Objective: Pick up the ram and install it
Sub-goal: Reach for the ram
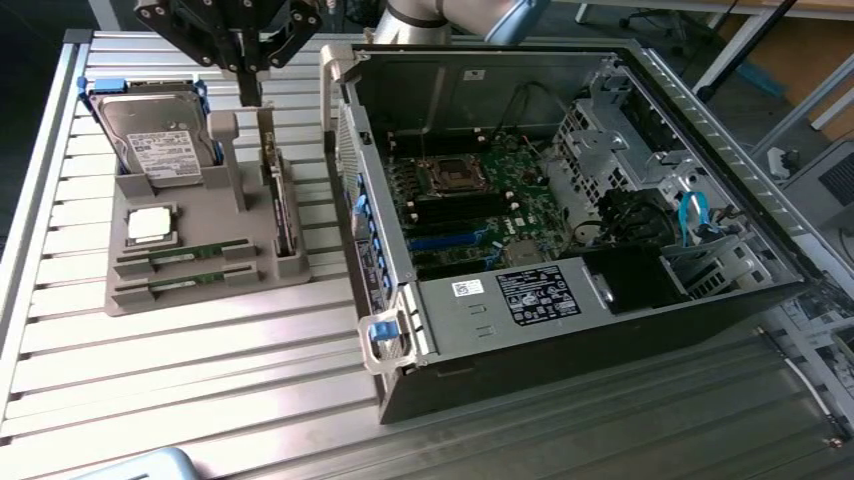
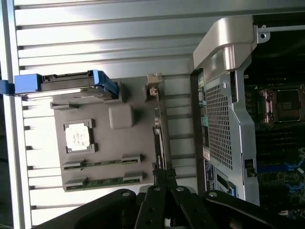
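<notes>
Jaws shut, empty; gripper [image 1: 250, 96] hangs upper left of the exterior view, over the grey tray's [image 1: 274, 272] far end. Ram [image 1: 187, 285] sits slotted at left-centre, well apart. We judge it light, stiff, fragile: pinch long edges mid-length, off the chips

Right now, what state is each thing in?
gripper: shut, empty, above the holder.
ram sticks: two, both lying in holder slots.
hard drive: propped up in its blue caddy.
CPU chip: seated in its recess.
expansion card: standing on edge.
computer case: side open, motherboard exposed.
</notes>
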Robot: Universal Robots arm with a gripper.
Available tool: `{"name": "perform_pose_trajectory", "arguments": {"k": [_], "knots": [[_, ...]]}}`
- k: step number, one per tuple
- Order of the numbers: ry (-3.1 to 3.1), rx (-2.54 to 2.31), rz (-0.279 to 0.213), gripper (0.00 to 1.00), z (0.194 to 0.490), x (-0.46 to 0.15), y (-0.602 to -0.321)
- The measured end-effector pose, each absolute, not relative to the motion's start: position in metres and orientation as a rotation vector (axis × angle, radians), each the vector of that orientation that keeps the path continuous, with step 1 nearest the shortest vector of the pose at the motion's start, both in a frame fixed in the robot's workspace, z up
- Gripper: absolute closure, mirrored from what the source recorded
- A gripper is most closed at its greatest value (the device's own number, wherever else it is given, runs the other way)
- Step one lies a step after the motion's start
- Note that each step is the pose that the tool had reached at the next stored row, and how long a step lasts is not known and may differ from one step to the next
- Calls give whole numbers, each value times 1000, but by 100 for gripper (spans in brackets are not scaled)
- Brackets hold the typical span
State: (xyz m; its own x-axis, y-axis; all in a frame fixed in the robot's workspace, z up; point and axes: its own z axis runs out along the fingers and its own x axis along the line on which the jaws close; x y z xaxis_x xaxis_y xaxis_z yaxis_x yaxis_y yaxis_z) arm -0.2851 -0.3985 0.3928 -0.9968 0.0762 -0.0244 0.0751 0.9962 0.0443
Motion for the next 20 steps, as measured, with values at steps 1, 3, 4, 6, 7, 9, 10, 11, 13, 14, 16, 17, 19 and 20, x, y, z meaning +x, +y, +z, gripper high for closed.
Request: {"name": "perform_pose_trajectory", "arguments": {"k": [1,3,4,6,7,9,10,11,13,14,16,17,19,20], "knots": [[3112,118,68,89,393,-289,-398],[3112,118,68,89,393,-295,-398],[3112,118,68,89,393,-298,-398],[3113,118,68,89,393,-304,-398],[3112,118,68,89,393,-307,-398],[3113,118,68,89,393,-314,-398],[3112,118,68,89,393,-316,-398],[3112,118,68,89,393,-320,-398],[3113,118,67,89,393,-325,-398],[3113,118,68,89,393,-329,-398],[3112,118,68,89,393,-335,-398],[3112,118,68,89,393,-338,-398],[3113,118,68,89,393,-344,-398],[3113,118,68,89,393,-346,-398]]}}
